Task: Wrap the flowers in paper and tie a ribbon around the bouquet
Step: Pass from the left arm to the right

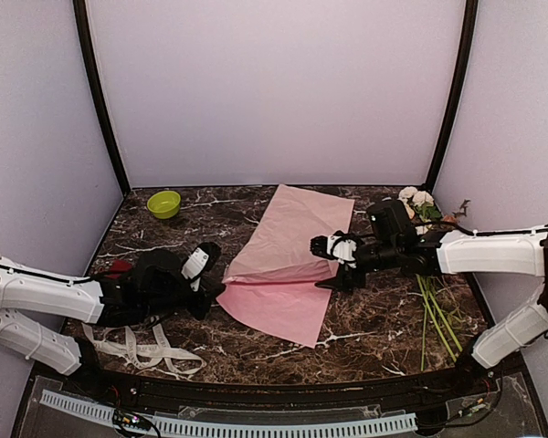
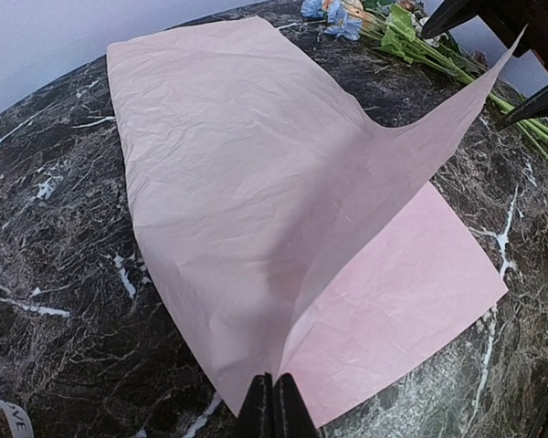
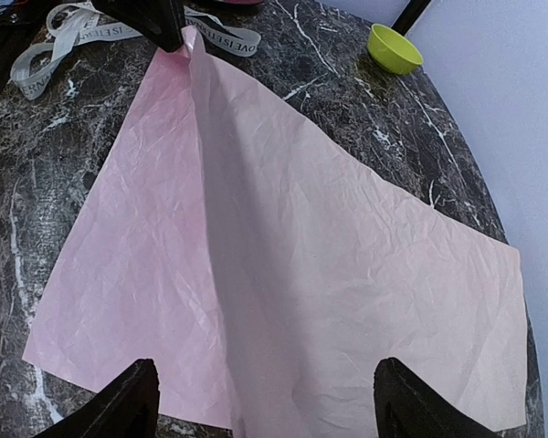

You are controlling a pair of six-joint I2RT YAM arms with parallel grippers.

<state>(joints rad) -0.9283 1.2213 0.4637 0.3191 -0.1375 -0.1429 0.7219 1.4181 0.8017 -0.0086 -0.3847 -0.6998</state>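
Spanning the middle of the desk (image 1: 384, 338), the paper (image 1: 292, 242) is pinched by the left end effector (image 2: 274, 392).
The left end effector's jaws are seen fully closed on a fold at the sheet's left edge; from that pinch a raised ridge is carried across to the right end effector (image 3: 265, 383), whose jaws are held wide apart with the lifted right corner standing between them, unclamped; the rest of the sheet is laid flat; the flowers (image 1: 431, 306) are laid at the right, near the paper, blooms toward the far wall; the ribbon (image 1: 146, 351) is heaped in loops by the near left edge; a green bowl (image 1: 164, 203) is set at the far left, well apart from the paper.
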